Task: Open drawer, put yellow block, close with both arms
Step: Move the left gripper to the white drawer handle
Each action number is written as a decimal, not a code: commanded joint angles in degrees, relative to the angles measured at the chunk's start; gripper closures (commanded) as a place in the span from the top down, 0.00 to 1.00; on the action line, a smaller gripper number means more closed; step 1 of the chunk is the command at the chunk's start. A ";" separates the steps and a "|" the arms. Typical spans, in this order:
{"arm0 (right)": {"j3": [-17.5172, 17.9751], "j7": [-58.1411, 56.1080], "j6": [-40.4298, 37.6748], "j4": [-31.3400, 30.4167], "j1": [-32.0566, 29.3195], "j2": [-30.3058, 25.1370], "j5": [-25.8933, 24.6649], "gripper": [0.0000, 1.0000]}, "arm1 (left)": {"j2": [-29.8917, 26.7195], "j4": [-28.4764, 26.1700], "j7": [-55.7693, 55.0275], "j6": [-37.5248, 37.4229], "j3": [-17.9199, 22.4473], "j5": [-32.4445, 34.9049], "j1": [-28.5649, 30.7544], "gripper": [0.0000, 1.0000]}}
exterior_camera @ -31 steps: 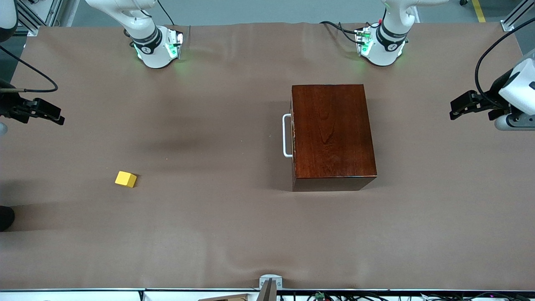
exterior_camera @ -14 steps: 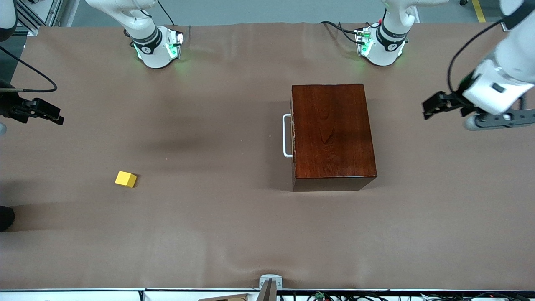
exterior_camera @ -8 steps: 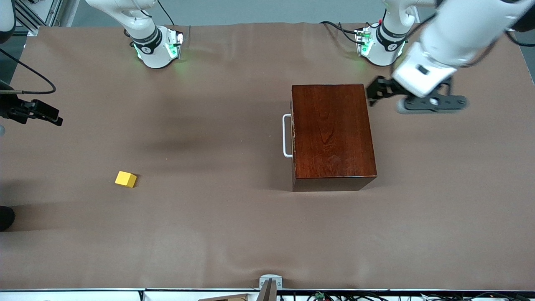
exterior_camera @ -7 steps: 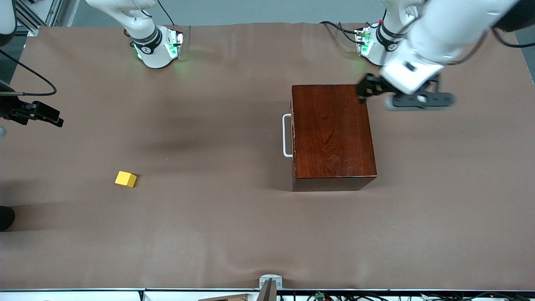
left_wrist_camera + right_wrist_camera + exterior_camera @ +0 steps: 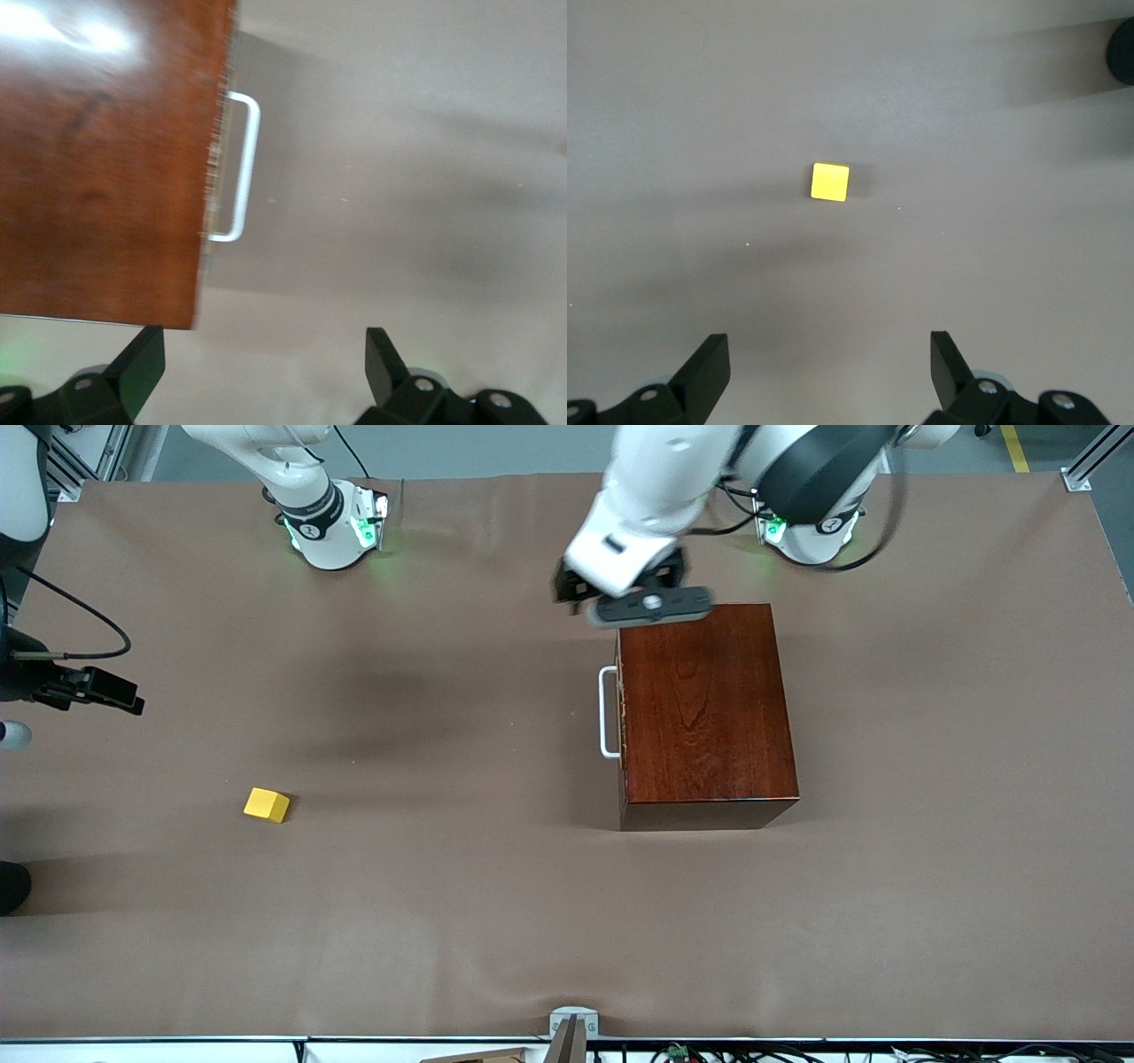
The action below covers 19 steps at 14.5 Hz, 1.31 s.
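From the front, the wooden box (image 5: 704,713) sits right of the middle of the frame with its drawer (image 5: 622,713) shut; the white handle (image 5: 607,713) sticks out toward the right arm's end of the table, and its long bar runs up and down the frame. The left gripper (image 5: 567,593) hangs just above the box's upper left corner, so the handle lies lower in the frame from it. The yellow block (image 5: 267,805) rests on the table (image 5: 443,921) at lower left, well apart from the box; the right gripper (image 5: 120,695) waits at the left edge.

In the left wrist view, the fingers (image 5: 142,363) are spread wide; the handle (image 5: 244,168) shows ahead.

In the right wrist view, the fingers (image 5: 709,363) are spread too; the block (image 5: 830,181) lies ahead, so the right arm is nearer to it.
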 commanded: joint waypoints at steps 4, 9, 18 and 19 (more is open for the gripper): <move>1.05 0.00 0.96 1.79 -1.12 3.30 -0.29 1.00 | 9.42 3.46 -4.16 4.41 12.88 4.08 -17.45 1.00; 1.05 -0.09 1.84 1.79 -1.21 4.35 -0.38 1.00 | 12.50 3.37 -2.06 4.41 22.76 4.27 -26.37 1.00; 1.05 -0.27 9.04 1.96 -1.29 11.64 -0.99 1.00 | 17.86 2.75 3.65 2.66 22.59 9.62 -26.11 1.00; 0.96 -0.27 10.53 1.96 -1.64 12.70 -1.00 1.00 | 18.22 2.75 4.35 2.66 22.67 9.71 -26.11 1.00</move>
